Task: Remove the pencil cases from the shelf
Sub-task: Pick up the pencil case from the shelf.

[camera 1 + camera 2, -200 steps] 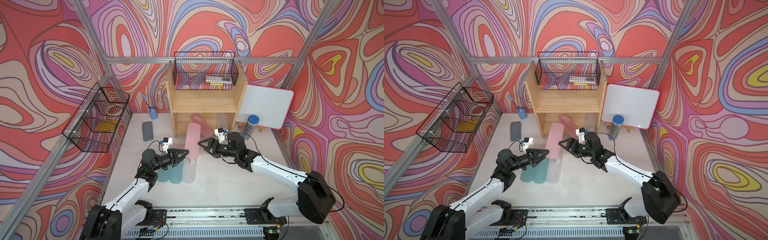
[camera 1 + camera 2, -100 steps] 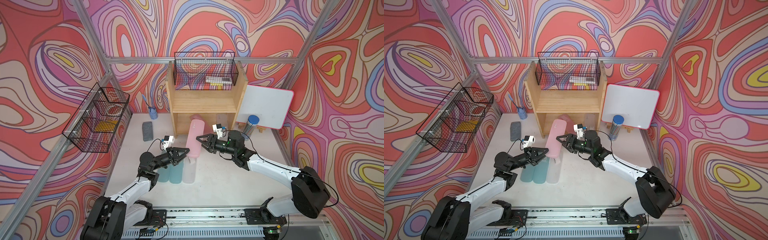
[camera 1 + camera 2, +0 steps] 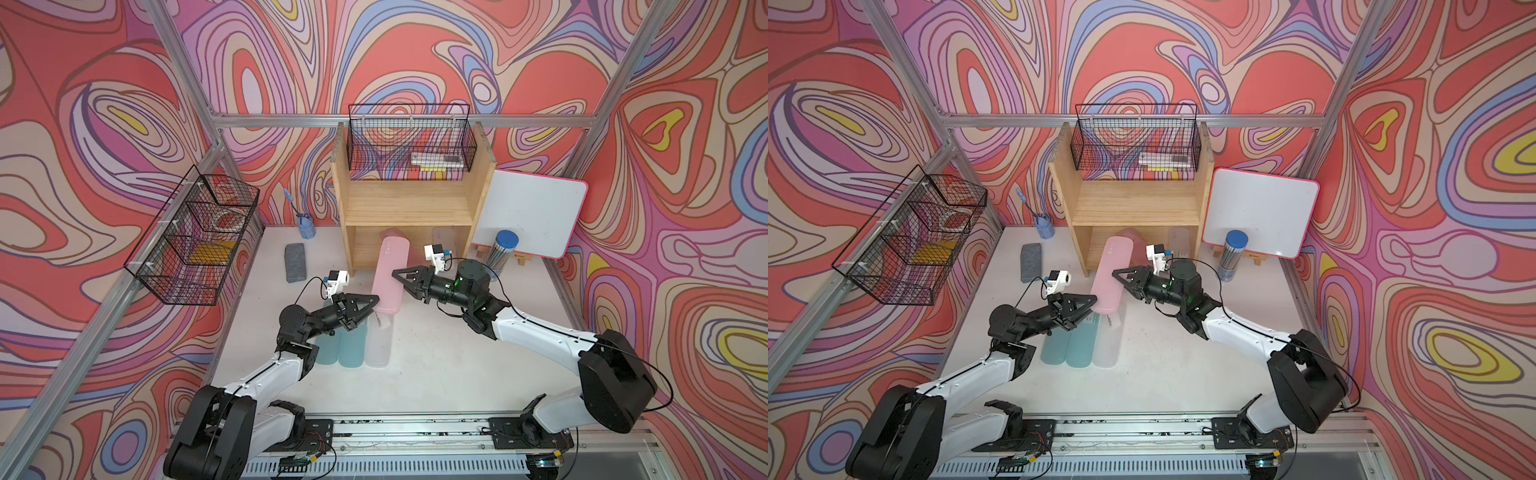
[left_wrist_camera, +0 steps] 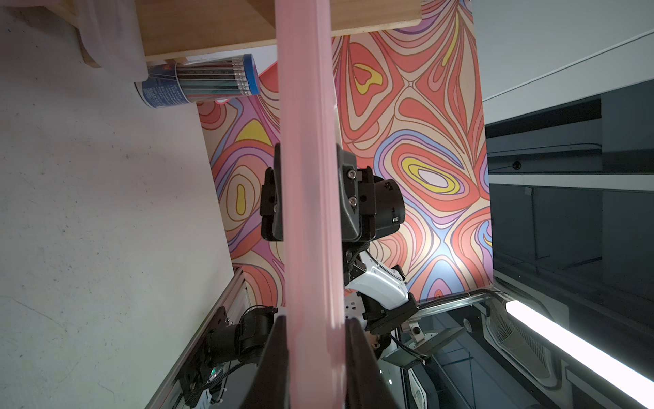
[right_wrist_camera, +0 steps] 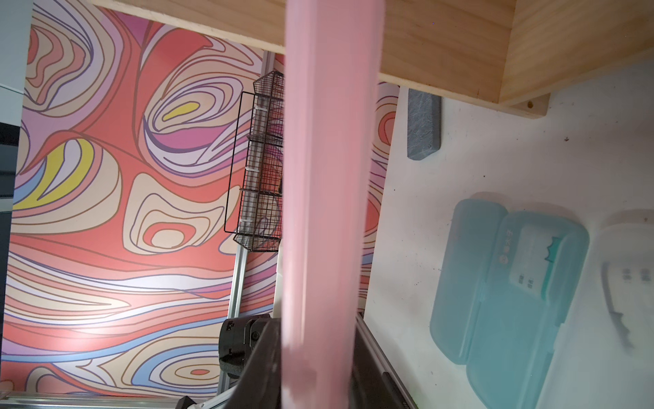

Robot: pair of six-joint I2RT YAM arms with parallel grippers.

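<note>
A pink pencil case (image 3: 388, 272) (image 3: 1111, 274) hangs tilted above the table, in front of the light wooden shelf (image 3: 407, 208). My left gripper (image 3: 375, 300) (image 4: 313, 322) is shut on its near end. My right gripper (image 3: 395, 274) (image 5: 316, 322) is shut on its right edge, near the middle. Both wrist views show the pink case (image 4: 308, 177) (image 5: 329, 177) pinched between dark fingers. Two teal cases (image 3: 340, 345) (image 5: 506, 301) and a frosted clear case (image 3: 379, 343) lie side by side on the table. Another pink case (image 3: 395, 233) and a frosted clear case (image 3: 444, 239) sit in the shelf's lower tier.
A grey eraser block (image 3: 294, 262) and a blue cup (image 3: 306, 226) stand left of the shelf. A pencil cylinder (image 3: 503, 251) and a whiteboard (image 3: 532, 212) stand to its right. Black wire baskets hang on the left wall (image 3: 195, 237) and over the shelf top (image 3: 409, 139).
My right gripper has moved left to the pink case and shut on it. My left gripper kept its hold, and the case has been raised a little and tilted.
</note>
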